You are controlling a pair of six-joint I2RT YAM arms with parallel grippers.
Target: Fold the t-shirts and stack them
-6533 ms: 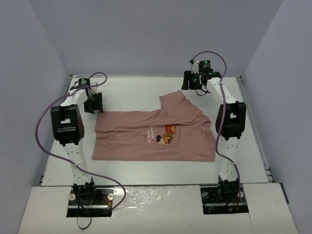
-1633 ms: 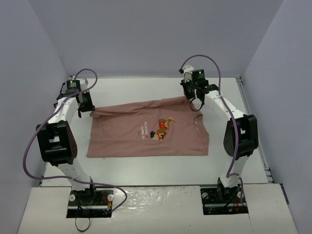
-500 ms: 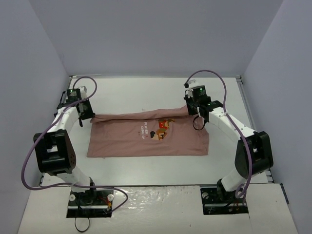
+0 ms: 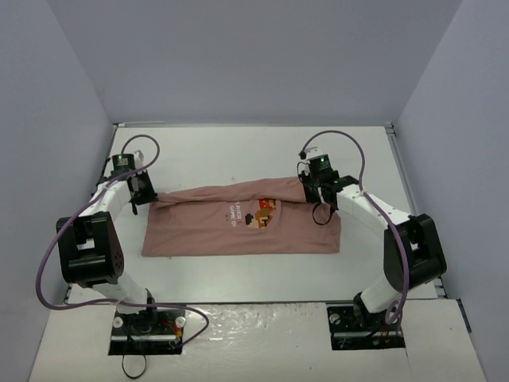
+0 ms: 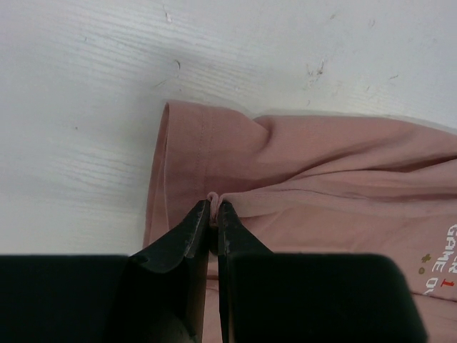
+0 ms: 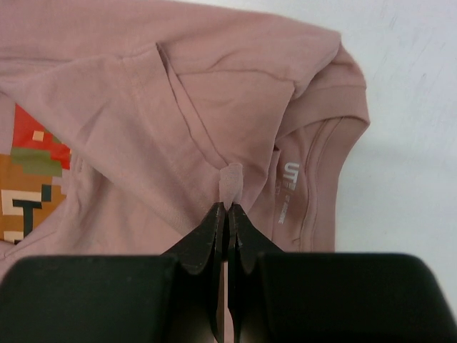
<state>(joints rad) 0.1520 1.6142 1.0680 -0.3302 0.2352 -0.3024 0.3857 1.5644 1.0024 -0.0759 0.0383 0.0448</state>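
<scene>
White table [image 4: 238, 151] beyond t-shirt [image 4: 208, 232] edges

- Top cam is looking down from above the near edge at the whole table [image 4: 238, 151].
- Wrist cams are looking close-up, each sharing one t-shirt [image 4: 238, 235] end with it.

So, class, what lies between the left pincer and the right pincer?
The pink t-shirt spans the whole stretch, pinched by the left pincer and the right pincer, its chest graphic between them; the top view shows it.
</scene>
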